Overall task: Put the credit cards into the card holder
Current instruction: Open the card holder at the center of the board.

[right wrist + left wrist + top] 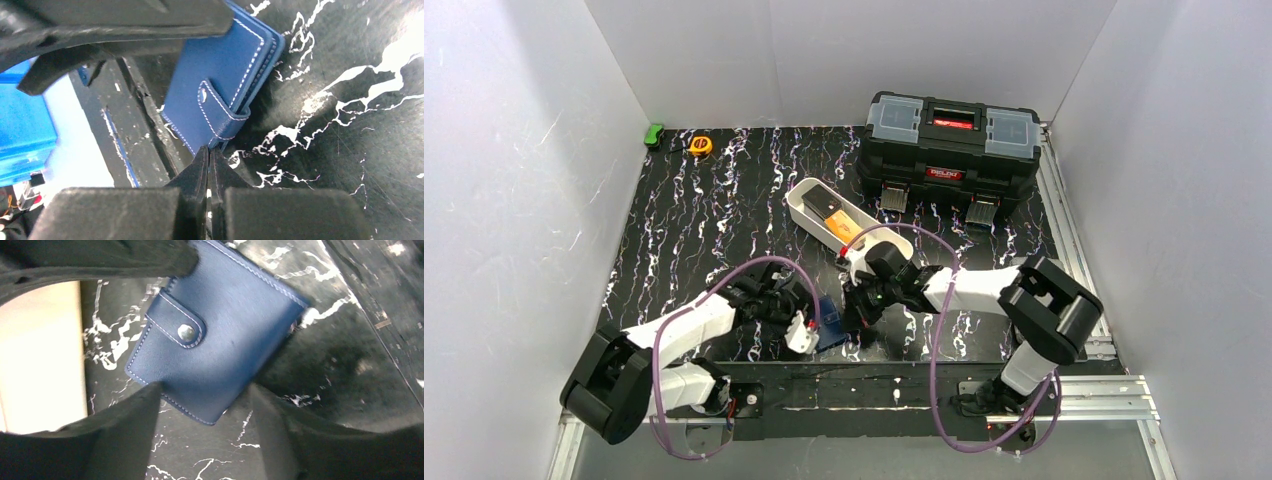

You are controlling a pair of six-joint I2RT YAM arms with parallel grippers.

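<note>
The card holder [830,326], a navy wallet with its snap tab [176,321] fastened, lies near the table's front edge between both arms. My left gripper [204,388] is open around it: one finger is on each side of its near corner. In the right wrist view the card holder [220,65] sits just beyond my right gripper [209,150], whose tips are shut together on the lower edge of the tab [218,116]. An orange credit card [843,226] and a dark credit card [819,205] lie in the white tray [797,197].
A big black toolbox [951,150] stands at the back right, just behind the tray. A yellow tape measure [700,145] and a small green object [654,135] sit at the back left. White walls close in three sides.
</note>
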